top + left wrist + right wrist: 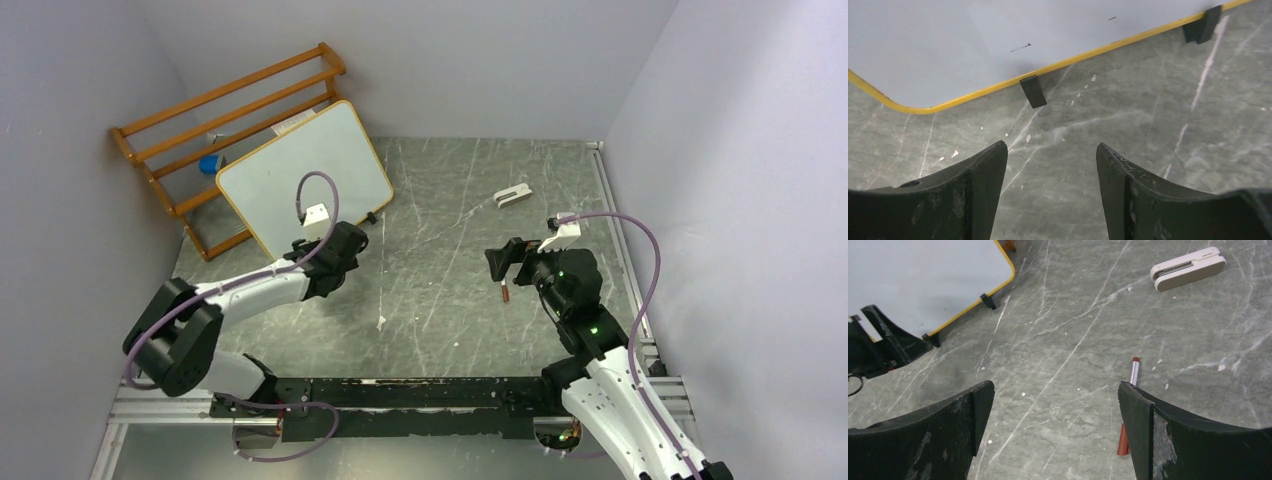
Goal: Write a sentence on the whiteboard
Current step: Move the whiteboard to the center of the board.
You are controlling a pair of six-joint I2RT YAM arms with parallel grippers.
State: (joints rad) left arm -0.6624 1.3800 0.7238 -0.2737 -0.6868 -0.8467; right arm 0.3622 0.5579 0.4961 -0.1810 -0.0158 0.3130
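The whiteboard [290, 175] stands in the far left corner of the table [440, 200], propped up on its black feet [1033, 91] and set just in front of an orange rack [230, 95] that sits against the left wall [60, 150]. The board's long axis runs on a slant, from near-left to far-right. Its white face is turned toward the arms and the middle of the table. Its yellow-edged lower rim [998, 88] meets the table only at the feet. A few tiny dark specks [1020, 48] show on the face near that rim.

The left fingers [983, 175] hang low over the table just before the board's lower rim, apart from it. They are spread, with only table surface showing between them. The right fingers [963, 415] are over the right half of the table, spread wide and gripping nothing. They point toward the board across an open stretch of table.

A marker [1134, 371], silver with a red-brown end, lies flat just beside the right-hand finger and is partly hidden behind it. A white stapler [1188, 268] lies farther off toward the far right corner, well apart from the board.

The table is grey-green stone-look, scored with pale scratches and flecks. A metal rail [615, 220] runs along its right edge. Pale walls close in the left, far and right sides.
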